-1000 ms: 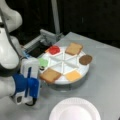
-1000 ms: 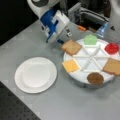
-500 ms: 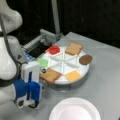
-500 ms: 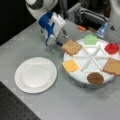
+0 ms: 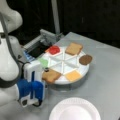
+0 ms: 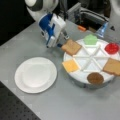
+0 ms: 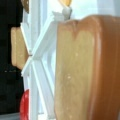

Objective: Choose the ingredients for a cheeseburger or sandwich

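Now the claw sits at the near edge of the white segmented tray, right against a tan-brown toast square; it is open, not clamped on the toast. Close up in the wrist view, that toast has a darker crust. Across the tray lie a green disc, red disc, yellow cheese square, dark patty and a second toast. Beside it on the desk stands a white plate.

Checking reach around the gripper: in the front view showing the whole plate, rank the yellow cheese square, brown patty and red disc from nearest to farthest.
From the gripper:
1. Yellow cheese square, near tray edge, just below it.
2. Brown patty, tray's bottom edge, toward view's right.
3. Red disc, tray's far right.
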### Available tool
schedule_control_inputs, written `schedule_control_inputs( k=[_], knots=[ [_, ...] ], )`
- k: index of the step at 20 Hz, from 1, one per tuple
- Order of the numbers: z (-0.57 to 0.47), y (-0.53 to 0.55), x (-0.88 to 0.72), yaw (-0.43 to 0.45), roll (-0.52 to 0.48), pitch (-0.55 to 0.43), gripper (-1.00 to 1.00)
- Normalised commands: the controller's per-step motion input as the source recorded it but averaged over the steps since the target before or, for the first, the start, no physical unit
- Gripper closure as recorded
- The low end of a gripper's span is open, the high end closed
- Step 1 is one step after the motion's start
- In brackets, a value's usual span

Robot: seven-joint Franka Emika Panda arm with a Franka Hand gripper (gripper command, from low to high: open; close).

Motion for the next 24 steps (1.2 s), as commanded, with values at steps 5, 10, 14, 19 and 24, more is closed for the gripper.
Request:
schedule_control_inputs(
  k=[5, 10, 14, 19, 24],
  knots=[
    [-0.18, -0.20, 0.27, 0.149, 0.325, 0.040, -1.00],
    [-0.20, -0.21, 0.21, 0.122, 0.308, 0.049, -1.00],
    [-0.20, -0.20, 0.15, 0.125, 0.285, 0.053, -1.00],
    [-0.19, -0.19, 0.11, 0.122, 0.258, 0.042, 1.00],
    [-0.17, -0.18, 0.10, 0.115, 0.234, 0.028, 1.00]
  ],
)
